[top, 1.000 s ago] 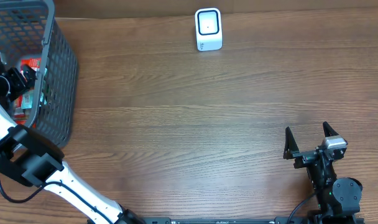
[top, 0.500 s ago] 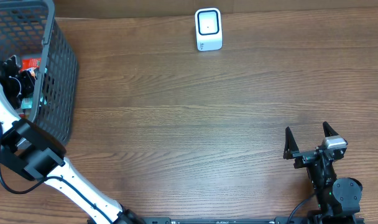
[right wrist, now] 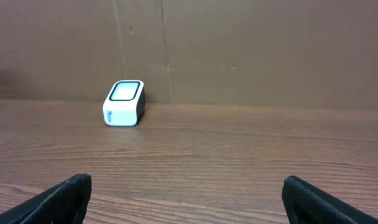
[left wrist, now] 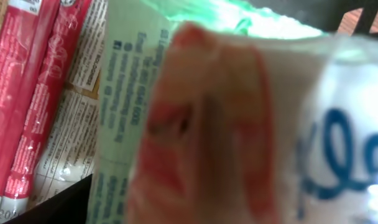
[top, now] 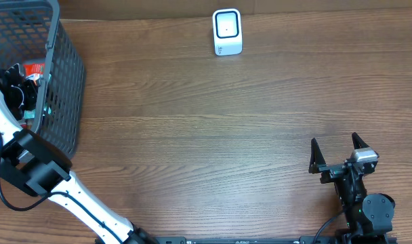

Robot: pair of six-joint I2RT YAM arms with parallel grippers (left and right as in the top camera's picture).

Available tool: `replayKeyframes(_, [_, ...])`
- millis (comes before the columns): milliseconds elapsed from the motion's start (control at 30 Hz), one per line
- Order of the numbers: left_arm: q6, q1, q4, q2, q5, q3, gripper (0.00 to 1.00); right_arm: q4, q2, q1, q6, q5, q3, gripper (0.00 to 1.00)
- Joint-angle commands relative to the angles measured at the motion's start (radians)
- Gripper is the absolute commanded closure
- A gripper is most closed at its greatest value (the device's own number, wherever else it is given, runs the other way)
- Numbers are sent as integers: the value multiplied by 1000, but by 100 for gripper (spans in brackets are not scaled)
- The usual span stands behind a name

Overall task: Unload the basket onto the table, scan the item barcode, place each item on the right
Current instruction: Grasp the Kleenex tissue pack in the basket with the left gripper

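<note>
Over at the bench's [top: 192, 135] left edge, overhead view: the left gripper [top: 21, 85] is down inside the grey basket [top: 65, 102]. Compared with a second ago the arm has shifted only slightly, in among the packets. Can't tell if that claw is clenched or released. The scanner [top: 227, 32] at the far edge hasn't budged.

Left wrist view: a blurry white packet [left wrist: 239, 124] with red and blue print fills the lens, red sachets [left wrist: 27, 93] beside it. I'd guess that's the pick, so the item is still in the basket, well apart from the scanner.

Right wrist view: the right gripper [right wrist: 186, 186] stays released, empty, at the near right corner.
</note>
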Motion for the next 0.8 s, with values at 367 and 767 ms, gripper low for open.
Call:
replayKeyframes(367, [11,-3,-21,5,-29,-2,32,2,-10,-2,-3,2,-10,0])
replayKeyframes(767, [10,-3,-21,2,-29,0,62,2,-10,-2,-3,2,-10,0])
